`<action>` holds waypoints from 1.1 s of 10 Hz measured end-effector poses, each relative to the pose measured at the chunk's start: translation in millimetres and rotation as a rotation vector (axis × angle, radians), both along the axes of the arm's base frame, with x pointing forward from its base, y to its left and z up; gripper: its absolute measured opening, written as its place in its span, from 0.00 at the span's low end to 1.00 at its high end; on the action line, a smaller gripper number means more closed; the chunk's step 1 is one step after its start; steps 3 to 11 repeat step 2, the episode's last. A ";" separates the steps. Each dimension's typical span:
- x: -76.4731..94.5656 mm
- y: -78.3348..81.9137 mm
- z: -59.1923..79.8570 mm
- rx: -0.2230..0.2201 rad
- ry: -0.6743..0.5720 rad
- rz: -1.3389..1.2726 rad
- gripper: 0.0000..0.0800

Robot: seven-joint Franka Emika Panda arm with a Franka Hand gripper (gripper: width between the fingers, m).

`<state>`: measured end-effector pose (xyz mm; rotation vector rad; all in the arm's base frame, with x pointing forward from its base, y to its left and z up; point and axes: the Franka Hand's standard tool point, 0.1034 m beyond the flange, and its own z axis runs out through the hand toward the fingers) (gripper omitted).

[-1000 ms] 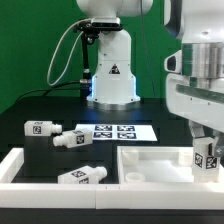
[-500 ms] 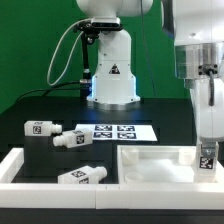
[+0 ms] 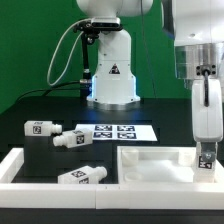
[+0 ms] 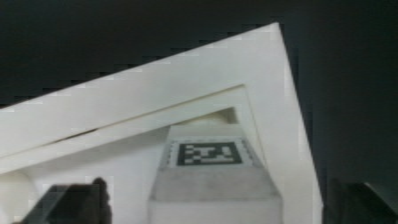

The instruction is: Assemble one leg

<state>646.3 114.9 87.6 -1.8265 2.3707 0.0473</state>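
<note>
A white leg (image 3: 207, 157) with a black-and-white tag stands upright at the right corner of the large white panel (image 3: 150, 166). My gripper (image 3: 206, 148) hangs straight down over it. In the wrist view the leg (image 4: 210, 160) sits between my two dark fingertips (image 4: 79, 202), with a gap showing on each side, so my gripper (image 4: 214, 208) is open around the leg. Three more legs lie on the table: one (image 3: 41, 127) at the exterior view's left, one (image 3: 72, 138) next to it, and one (image 3: 83, 176) nearer the front.
The marker board (image 3: 118, 131) lies in front of the robot base (image 3: 112, 80). White border rails (image 3: 18, 167) run along the left and front of the work area. A grey cable hangs at the back left.
My wrist has turned about the vertical from one second ago and the gripper now stands straight. The leg stays at the panel's right corner and has turned about the vertical too.
</note>
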 end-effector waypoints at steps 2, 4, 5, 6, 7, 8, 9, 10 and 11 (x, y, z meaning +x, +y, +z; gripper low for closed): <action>3.1 0.2 20.5 0.011 -0.023 0.030 0.81; 3.1 0.2 20.5 0.011 -0.023 0.030 0.81; 3.1 0.2 20.5 0.011 -0.023 0.030 0.81; 3.1 0.2 20.5 0.011 -0.023 0.030 0.81; 3.1 0.2 20.5 0.011 -0.023 0.030 0.81; 3.1 0.2 20.5 0.011 -0.023 0.030 0.81; 3.1 0.2 20.5 0.011 -0.023 0.030 0.81; 3.1 0.2 20.5 0.011 -0.023 0.030 0.81; 3.1 0.2 20.5 0.011 -0.023 0.030 0.81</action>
